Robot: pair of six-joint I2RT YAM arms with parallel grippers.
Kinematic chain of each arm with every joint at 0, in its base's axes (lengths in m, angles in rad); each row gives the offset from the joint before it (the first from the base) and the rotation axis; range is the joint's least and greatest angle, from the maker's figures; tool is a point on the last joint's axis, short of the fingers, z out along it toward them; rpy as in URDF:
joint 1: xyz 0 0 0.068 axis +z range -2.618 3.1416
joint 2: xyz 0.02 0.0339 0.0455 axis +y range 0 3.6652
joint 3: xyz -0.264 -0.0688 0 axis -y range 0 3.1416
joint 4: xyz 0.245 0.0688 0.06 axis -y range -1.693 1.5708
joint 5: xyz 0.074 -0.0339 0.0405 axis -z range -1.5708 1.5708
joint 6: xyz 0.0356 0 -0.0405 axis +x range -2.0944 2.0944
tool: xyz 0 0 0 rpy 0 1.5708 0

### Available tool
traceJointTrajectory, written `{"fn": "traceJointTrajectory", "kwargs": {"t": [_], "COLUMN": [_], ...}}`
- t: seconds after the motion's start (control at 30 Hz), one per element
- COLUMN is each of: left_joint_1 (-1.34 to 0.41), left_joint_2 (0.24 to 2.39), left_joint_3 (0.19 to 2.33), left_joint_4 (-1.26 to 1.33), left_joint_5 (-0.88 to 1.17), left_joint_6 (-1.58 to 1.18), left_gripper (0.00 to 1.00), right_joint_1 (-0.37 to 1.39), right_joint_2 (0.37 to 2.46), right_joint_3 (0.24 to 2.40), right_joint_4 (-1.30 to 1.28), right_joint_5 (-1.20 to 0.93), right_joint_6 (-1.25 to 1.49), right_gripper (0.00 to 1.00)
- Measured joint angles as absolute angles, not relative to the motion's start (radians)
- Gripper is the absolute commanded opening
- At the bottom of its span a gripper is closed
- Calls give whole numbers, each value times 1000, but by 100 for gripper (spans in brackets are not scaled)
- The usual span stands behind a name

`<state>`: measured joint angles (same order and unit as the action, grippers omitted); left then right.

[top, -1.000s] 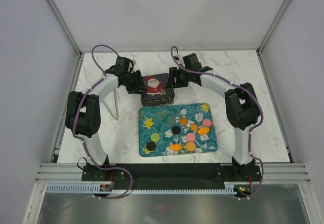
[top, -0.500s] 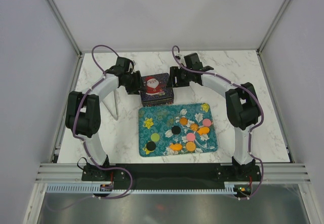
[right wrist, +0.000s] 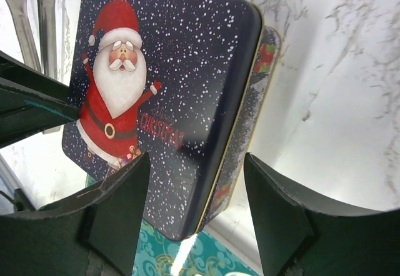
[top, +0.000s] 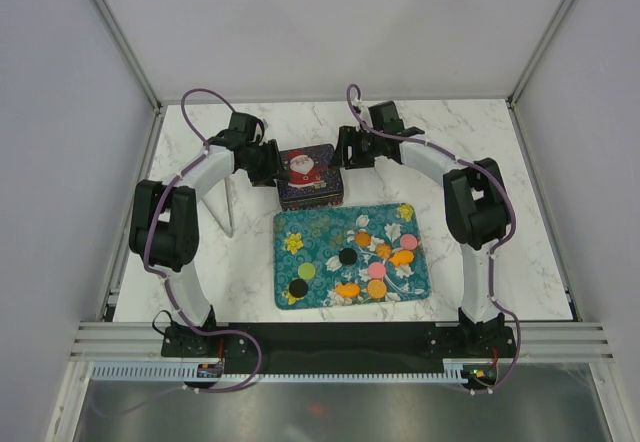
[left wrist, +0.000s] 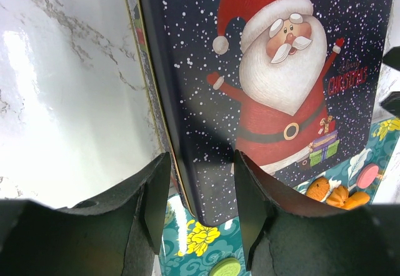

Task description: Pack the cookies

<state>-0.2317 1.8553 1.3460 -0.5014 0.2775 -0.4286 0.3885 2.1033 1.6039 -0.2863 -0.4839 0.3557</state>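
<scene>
Several flat round cookies (top: 376,288), glossy Santa tin lid (left wrist: 262,88) (left jaws clamped, right apart).

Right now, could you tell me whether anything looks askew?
Yes: the Santa lid sits skewed on the tin base, leaving one base edge exposed. The cookies lie on the teal tray, unpacked.

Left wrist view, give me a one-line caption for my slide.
Left hand straddles the edge of the dark-blue Santa-print tin lid, teal floral tray below.

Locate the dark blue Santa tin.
In the top view, the dark blue Santa tin sits at table centre, just beyond the teal floral tray, between both arms' fingers.
</scene>
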Motion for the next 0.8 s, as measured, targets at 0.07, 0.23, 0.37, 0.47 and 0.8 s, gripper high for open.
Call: {"fn": "traceJointTrajectory", "kwargs": {"t": [0.07, 0.23, 0.37, 0.47, 0.8], "left_joint_1": [-232, -232, -232, -232, -232], "left_joint_2": [1855, 1855, 1855, 1855, 1855], "left_joint_3": [1346, 1346, 1346, 1346, 1346], "left_joint_4": [-501, -502, -502, -502, -502], "left_joint_5": [278, 278, 278, 279, 279], "left_joint_6": [-429, -429, -429, -429, -429], "left_gripper": [52, 52, 52, 52, 52], "right_joint_1": [389, 390, 390, 390, 395], "right_joint_2": [2123, 2155, 2156, 2156, 2157], "right_joint_3": [1605, 1605, 1605, 1605, 1605], "right_joint_4": [-279, -275, -258, -248, -242], "right_joint_5": [-500, -526, -538, -550, -565], "right_joint_6": [368, 389, 400, 407, 417], "right_gripper": [70, 69, 67, 66, 62]}}
